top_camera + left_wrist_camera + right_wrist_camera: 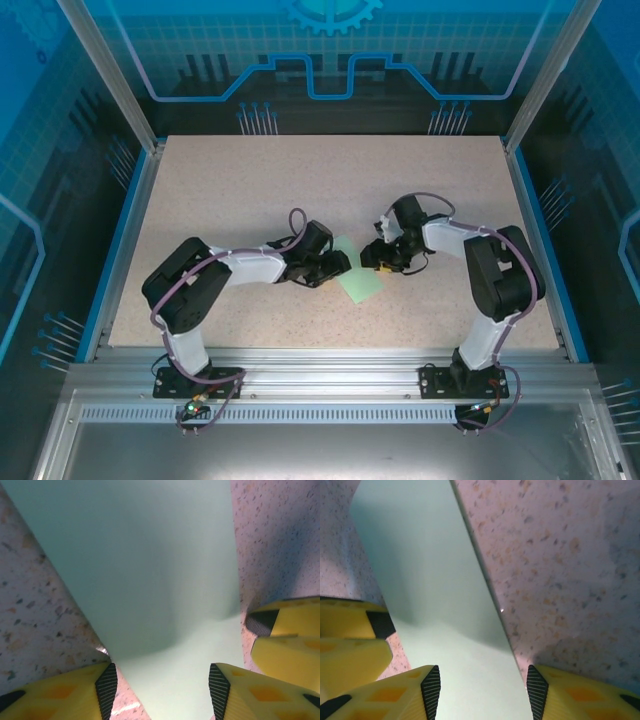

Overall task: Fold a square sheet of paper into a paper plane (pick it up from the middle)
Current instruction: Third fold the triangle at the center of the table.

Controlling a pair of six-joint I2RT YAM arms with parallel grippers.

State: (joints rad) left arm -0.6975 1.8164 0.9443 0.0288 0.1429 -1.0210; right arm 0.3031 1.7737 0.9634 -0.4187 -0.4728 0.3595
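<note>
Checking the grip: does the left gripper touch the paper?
Cannot tell. In the left wrist view the square sheet of paper lies between the jaws of the left gripper; contact unclear.

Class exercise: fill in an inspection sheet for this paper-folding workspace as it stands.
Surface: speckled beige tabletop, blue-edged.
Job's things: thin pale mint-green paper sheet, on the tabletop between the grippers.
Clutter: nothing seen.
Grippers: left gripper and right gripper both open, low over the sheet.
Cables: purple cables along both arms.
Surroundings: blue patterned enclosure walls, aluminium frame rail.
</note>
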